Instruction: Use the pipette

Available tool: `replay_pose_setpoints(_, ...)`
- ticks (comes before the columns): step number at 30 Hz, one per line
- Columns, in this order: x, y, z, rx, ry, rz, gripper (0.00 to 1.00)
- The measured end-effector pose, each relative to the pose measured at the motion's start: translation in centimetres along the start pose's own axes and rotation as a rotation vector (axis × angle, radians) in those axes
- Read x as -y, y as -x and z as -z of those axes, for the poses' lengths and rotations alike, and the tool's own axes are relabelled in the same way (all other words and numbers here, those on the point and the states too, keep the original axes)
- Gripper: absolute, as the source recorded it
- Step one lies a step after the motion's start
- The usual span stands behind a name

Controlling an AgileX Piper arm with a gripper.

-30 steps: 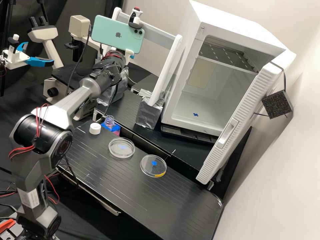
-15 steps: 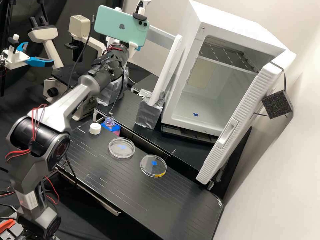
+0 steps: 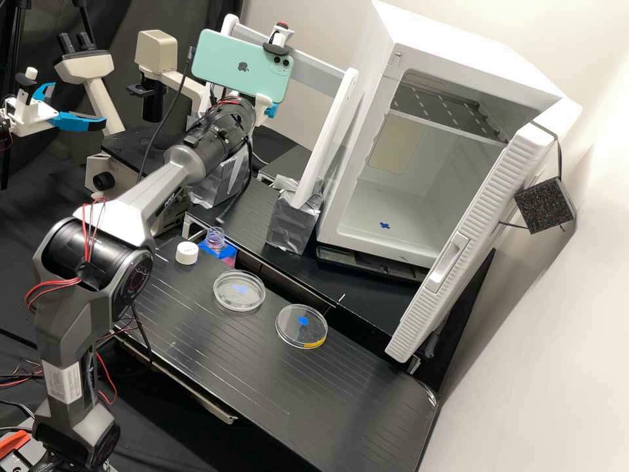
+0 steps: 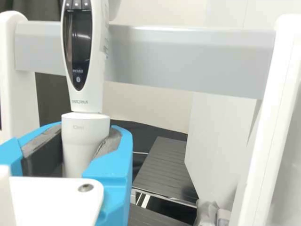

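Two bright blue fingers of the gripper [image 3: 270,111] are parted by the thickness of the pipette [image 4: 81,99], their dark pads [image 4: 43,153] closed on either side of its white lower body. The pipette stands nearly upright, its display and upper body rising above the grip; its lower end is hidden by the fingers. Beyond it stretches a grey crossbar [image 4: 188,59] joining two white posts [image 3: 331,131]. The pipette overlaps that bar in the wrist view, between the posts and much nearer one than the other, leaving the wider opening toward the other post; whether it touches the bar cannot be told.

A mint-green phone [image 3: 242,62] sits at the arm's end, just above the wrist. The nearer post rises from a foil-wrapped foot [image 3: 293,224], past the far edge of the worktop [image 3: 262,387] and beside the white cabinet [image 3: 386,203], whose open door [image 3: 458,255] slants out toward the worktop's far right corner.

Along the worktop's far edge, a white cap [image 3: 187,252] sits near the far left corner, with a clear ringed neck [image 3: 215,237] just beside it. Two round clear dishes [image 3: 239,290] follow, near each other but apart, the one farther right bearing a yellow strip on its rim. The broad stretch of worktop runs from them to the near edge.
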Motion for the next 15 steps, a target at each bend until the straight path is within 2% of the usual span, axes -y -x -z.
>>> replay_pose_setpoints(8, -0.02, 0.0, -0.14, 0.015, 0.008, -0.003, 0.0)
replay_pose_setpoints(15, 0.43, -0.87, -0.93, 0.04, -0.005, 0.012, 0.0)
